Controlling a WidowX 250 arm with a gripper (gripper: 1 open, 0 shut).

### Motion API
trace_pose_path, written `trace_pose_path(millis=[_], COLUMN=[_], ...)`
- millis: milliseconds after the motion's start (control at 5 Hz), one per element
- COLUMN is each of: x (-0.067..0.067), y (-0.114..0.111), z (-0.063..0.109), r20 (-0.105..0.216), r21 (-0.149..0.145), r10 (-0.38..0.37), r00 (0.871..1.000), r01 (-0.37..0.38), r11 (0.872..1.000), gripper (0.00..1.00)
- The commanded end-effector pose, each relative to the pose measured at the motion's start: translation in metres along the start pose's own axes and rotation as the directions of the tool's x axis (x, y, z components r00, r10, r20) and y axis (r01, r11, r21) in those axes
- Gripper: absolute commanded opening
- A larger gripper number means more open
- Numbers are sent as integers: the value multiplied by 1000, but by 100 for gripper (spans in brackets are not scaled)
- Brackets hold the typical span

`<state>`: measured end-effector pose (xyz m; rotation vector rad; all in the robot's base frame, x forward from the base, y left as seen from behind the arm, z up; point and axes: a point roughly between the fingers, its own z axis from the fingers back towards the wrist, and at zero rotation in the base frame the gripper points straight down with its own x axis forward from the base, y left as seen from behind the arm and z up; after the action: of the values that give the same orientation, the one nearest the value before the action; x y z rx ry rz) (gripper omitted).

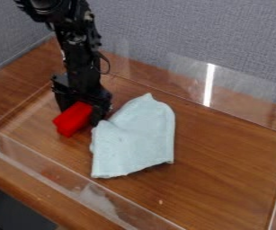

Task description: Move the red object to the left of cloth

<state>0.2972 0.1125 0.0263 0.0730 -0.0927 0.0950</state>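
The red object [70, 119] lies on the wooden table just left of the cloth [135, 137], a pale blue-green wrinkled towel spread in the middle. My gripper [80, 101] stands directly over the red object's upper right end, pointing down, its black fingers at or touching the block's top. The jaws look spread, but the dark fingers hide whether they still press on the block. The red object's lower end rests on the table.
Clear acrylic walls [200, 79] ring the wooden table [224, 153]. A low transparent front edge [56, 180] runs along the near side. A grey fabric panel stands behind.
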Motion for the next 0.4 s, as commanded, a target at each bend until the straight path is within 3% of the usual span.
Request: trace_pose_path(millis=[0, 200], x=[9, 9], y=[9, 10], z=[11, 10], r20=[43, 39], r21=[6, 1], r10=[23, 29], r00=[999, 999], r01=[-23, -29], r11=[1000, 1000], gripper=[100, 100])
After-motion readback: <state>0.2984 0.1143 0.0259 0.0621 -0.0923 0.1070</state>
